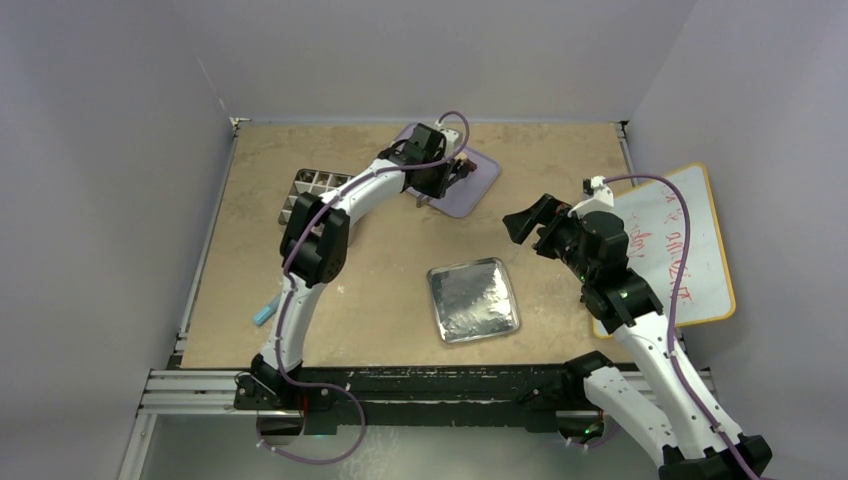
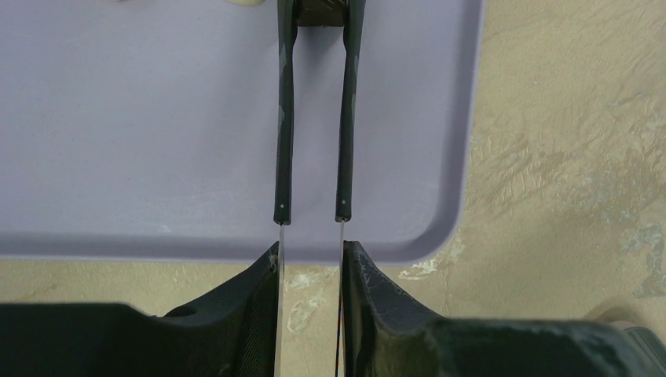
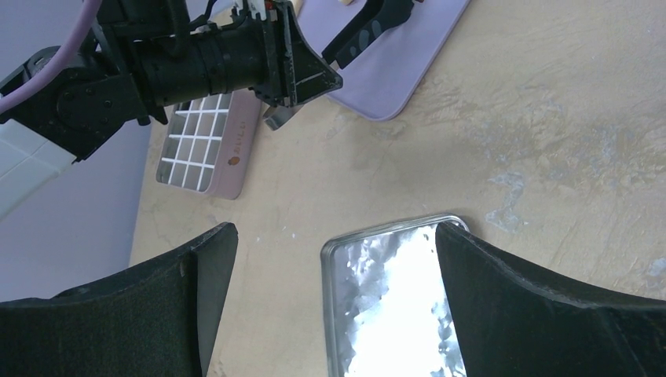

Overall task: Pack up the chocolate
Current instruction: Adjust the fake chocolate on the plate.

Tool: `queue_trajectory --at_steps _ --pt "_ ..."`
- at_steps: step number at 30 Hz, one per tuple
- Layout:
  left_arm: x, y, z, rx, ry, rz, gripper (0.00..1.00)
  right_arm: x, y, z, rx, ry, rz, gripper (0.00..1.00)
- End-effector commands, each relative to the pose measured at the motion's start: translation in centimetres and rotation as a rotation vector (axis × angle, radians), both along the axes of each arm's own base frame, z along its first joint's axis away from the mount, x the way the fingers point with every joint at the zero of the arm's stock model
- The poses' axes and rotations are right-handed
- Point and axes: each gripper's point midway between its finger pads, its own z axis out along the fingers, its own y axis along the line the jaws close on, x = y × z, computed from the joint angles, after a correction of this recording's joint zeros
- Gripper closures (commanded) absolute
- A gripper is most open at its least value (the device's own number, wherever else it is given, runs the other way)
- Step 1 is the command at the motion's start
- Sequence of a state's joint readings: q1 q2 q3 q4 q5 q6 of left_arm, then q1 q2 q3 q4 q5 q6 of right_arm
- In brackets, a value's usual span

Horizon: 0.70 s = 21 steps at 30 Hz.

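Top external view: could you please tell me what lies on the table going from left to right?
From the left: small blue item → gridded box → silver tray → whiteboard.

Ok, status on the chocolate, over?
Left fingers shut on tweezers over purple tray. Right fingers open above silver tray. One cream chocolate showing on purple tray. No obstruction seen.

- A lilac tray [image 1: 482, 175] lies at the far side of the table [image 1: 400, 270], with black tweezers [image 2: 284, 141] reaching over it.
- A crinkled silver tray [image 1: 473, 299] sits mid-table.
- A gridded pink box [image 1: 308, 188] lies left of the lilac tray.
- A scribbled whiteboard [image 1: 710, 270] lies at the right.
- A small blue object [image 1: 264, 313] lies near the left edge.
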<state>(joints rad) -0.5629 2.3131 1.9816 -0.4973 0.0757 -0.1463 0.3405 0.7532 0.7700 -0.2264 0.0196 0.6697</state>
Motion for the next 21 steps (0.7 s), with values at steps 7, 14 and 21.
queue_trajectory --at_steps 7,14,21 --pt "-2.2 2.1 6.3 -0.058 -0.035 0.084 0.98 0.4 0.1 1.6 0.018 -0.060 -0.003 0.03" --pt "-4.8 4.2 8.0 -0.057 0.007 0.149 0.98 0.3 0.6 1.1 0.031 -0.044 0.019 0.03" --pt "-6.0 7.9 10.7 -0.037 -0.004 0.238 0.97 0.0 1.1 0.3 0.036 -0.024 0.044 0.03"
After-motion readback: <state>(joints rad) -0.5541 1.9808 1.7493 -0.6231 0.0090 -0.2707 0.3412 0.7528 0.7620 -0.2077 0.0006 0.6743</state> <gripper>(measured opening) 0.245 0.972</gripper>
